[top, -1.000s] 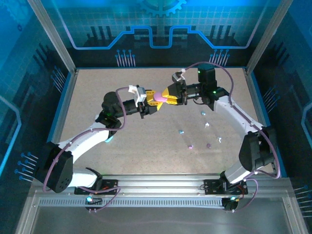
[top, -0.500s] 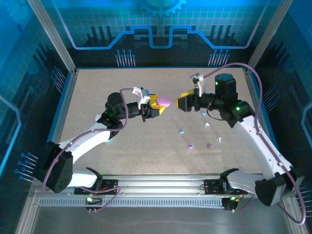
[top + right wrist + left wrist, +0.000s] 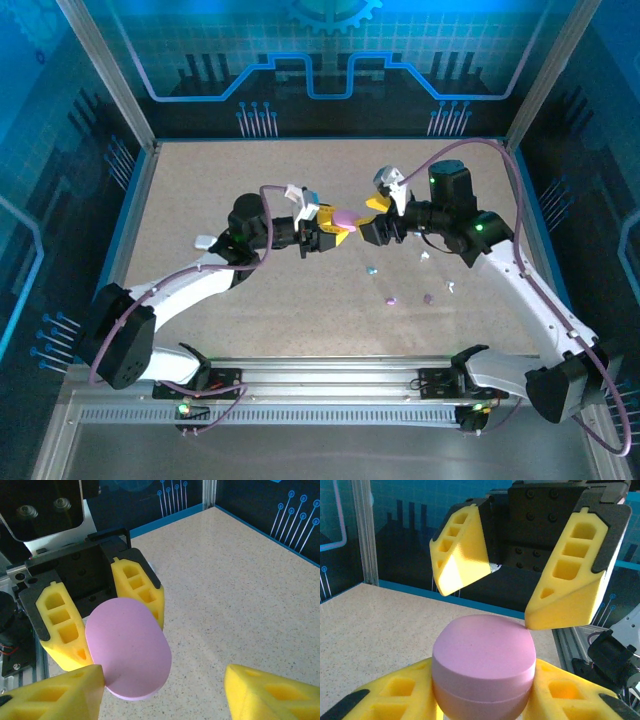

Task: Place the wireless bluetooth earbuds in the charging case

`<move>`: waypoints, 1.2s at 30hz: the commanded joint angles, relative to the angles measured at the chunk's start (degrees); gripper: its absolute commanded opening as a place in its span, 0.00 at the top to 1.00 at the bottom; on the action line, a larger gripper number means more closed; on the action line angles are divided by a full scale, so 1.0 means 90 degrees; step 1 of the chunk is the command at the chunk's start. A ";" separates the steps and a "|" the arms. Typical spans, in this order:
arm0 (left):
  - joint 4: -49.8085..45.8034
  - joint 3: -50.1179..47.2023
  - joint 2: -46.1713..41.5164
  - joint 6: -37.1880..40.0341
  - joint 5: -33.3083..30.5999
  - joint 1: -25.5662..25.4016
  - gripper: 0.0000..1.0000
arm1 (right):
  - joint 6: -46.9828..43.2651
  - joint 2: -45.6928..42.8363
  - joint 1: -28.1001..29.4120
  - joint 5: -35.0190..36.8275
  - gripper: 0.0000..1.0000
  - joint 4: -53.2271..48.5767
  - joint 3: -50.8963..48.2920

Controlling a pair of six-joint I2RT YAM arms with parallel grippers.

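While the left claw (image 3: 338, 224) is clamped on the pink charging case (image 3: 344, 216), it holds that case up over the middle of the bench (image 3: 200, 190), its arm reaching in from the near left. From the left wrist camera, the round, flat-topped case sits between this claw's two yellow fingers (image 3: 395, 695), one pressed to each side. A thin seam runs round the case below its closed lid.

The right claw (image 3: 366, 218) faces it from the other side, tip to tip, with its jaws standing apart. In the left wrist view, one of the right claw's yellow fingers (image 3: 570, 580) has its tip at the far rim of the case, touching it or nearly so. The other finger hangs clear above the lid.

The right wrist camera gives the same meeting from the opposite end. The case shows as a pink oval face with the left claw's fingers gripping it at either side. The right claw's finger at the lower left of that view (image 3: 55, 695) lies against the lower edge of the case, and its other finger is well off to the side over bare bench.

The wireless bluetooth earbuds (image 3: 390, 300) lie loose on the bench, to the right of centre and nearer the arms' bases than the claws are. Two look purple and four others are paler; they are too small to tell more. All lie well apart from the case.
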 commanded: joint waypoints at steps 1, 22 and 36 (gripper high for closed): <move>0.0029 0.0233 -0.0014 -0.0027 0.0182 -0.0032 0.70 | -0.0460 0.0044 0.0083 -0.0155 0.35 -0.0244 -0.0052; -0.0008 0.0255 -0.0024 0.0078 0.0563 -0.0068 0.71 | -0.0300 0.0088 0.0282 0.1243 0.37 0.0295 -0.0074; -0.0384 0.0287 -0.0128 0.0311 0.0692 -0.0075 0.71 | 0.0003 0.0072 0.0251 0.1122 0.38 0.0514 -0.0008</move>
